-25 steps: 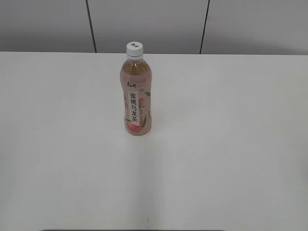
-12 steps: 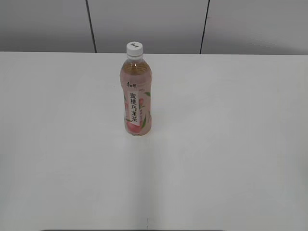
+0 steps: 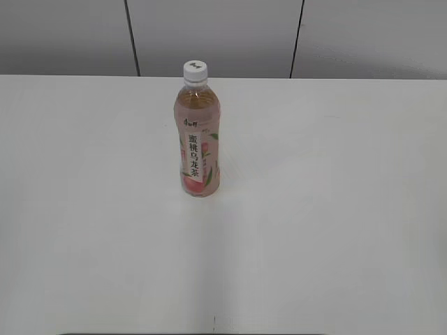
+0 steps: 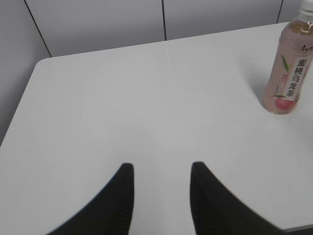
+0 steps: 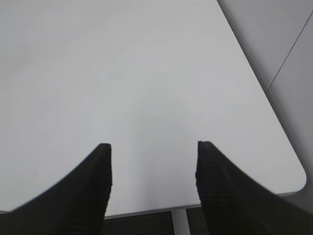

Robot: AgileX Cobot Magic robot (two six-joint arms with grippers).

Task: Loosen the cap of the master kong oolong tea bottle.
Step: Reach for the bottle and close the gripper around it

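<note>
The master kong oolong tea bottle (image 3: 198, 139) stands upright on the white table, a little left of centre and towards the back. Its white cap (image 3: 195, 70) sits on top. In the left wrist view the bottle (image 4: 289, 68) is at the far right edge and its cap is cut off by the frame. My left gripper (image 4: 161, 169) is open and empty, well left of and nearer than the bottle. My right gripper (image 5: 154, 147) is open and empty over the table's near right part. The bottle does not show in the right wrist view. Neither gripper shows in the exterior view.
The white table (image 3: 314, 230) fills the exterior view, with a grey panelled wall (image 3: 209, 35) behind it. The right wrist view shows the table's rounded right corner (image 5: 293, 181) and a white leg (image 5: 180, 223) below the edge. The left wrist view shows the table's left edge (image 4: 22, 103).
</note>
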